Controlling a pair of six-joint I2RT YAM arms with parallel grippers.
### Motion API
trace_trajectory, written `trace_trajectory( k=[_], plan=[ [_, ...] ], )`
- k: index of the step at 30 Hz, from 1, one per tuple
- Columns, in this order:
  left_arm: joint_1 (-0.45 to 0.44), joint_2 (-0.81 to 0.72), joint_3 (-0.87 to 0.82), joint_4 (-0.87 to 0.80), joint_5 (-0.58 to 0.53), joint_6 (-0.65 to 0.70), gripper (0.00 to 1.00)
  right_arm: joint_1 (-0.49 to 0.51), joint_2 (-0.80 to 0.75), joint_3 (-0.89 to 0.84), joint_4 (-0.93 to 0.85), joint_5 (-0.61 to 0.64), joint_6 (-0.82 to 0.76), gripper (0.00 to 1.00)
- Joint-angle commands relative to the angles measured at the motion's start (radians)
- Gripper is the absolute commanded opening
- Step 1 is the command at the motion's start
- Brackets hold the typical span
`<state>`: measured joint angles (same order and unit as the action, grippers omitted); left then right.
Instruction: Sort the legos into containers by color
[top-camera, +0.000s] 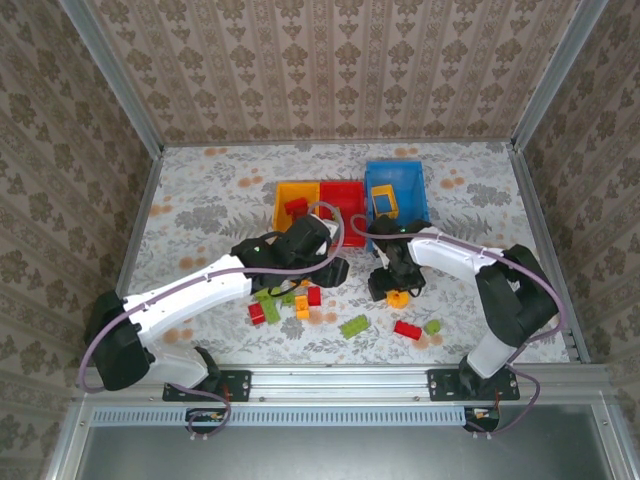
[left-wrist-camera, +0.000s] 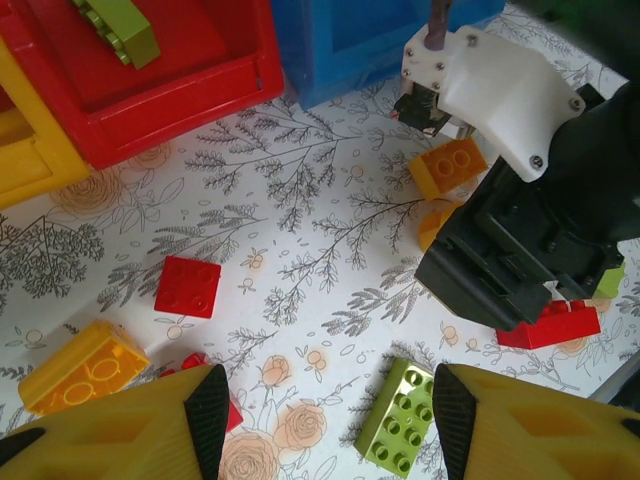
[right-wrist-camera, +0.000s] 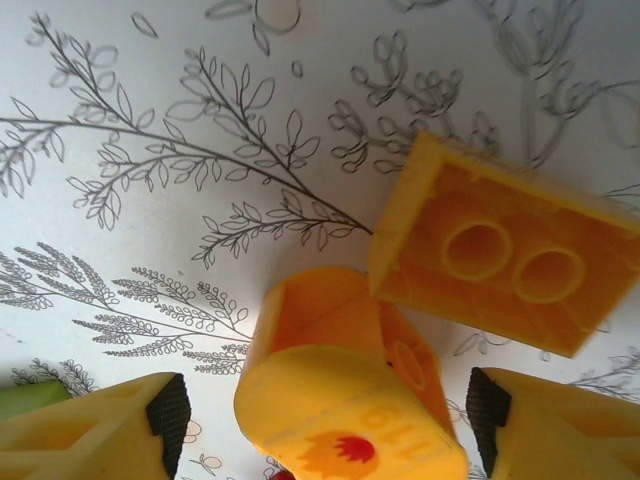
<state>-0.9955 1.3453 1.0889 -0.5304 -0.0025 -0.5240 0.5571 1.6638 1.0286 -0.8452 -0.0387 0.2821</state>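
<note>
**Q:** Entry one, the legos?
**A:** Legos (top-camera: 300, 305), red, lime and orange, loose on the counter (top-camera: 200, 210) near my arms. A curved orange piece (right-wrist-camera: 320, 330) sits between the spread fingers of my right end effector (right-wrist-camera: 328, 415), not gripped.

**Q:** Left end effector (left-wrist-camera: 332, 415)?
**A:** Open, empty.

**Q:** Surroundings?
**A:** Yellow container (top-camera: 287, 190), red container (top-camera: 345, 188) and blue container (top-camera: 400, 170) side by side farther back. White floral cloth, patterned wallpaper (top-camera: 330, 60).

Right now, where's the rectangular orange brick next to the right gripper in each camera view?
Top external: the orange brick sits centre-right, at the tip of the right gripper.
Left wrist: upper right, beside that gripper.
Right wrist: right of centre, tilted.
Shared landmark: the right gripper.
</note>
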Motion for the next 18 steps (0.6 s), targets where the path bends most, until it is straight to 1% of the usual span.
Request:
trace_trajectory(
  k=[1, 7, 14, 18],
  plan=[
    [-0.003, -0.04, -0.013, -0.003, -0.002, -0.021, 0.59, 0.016, 0.012, 0.005, -0.037, -0.052, -0.019, 0.73],
    [-0.002, -0.046, -0.028, 0.009, 0.002, -0.034, 0.59, 0.033, -0.008, -0.024, -0.026, -0.034, 0.014, 0.61],
    [-0.001, -0.042, -0.032, 0.027, 0.012, -0.044, 0.59, 0.033, 0.036, -0.016, -0.007, 0.017, 0.038, 0.47],
    [-0.002, -0.047, -0.02, 0.024, 0.007, -0.044, 0.59, 0.034, -0.005, -0.008, -0.002, 0.035, 0.055, 0.36]
  ],
)
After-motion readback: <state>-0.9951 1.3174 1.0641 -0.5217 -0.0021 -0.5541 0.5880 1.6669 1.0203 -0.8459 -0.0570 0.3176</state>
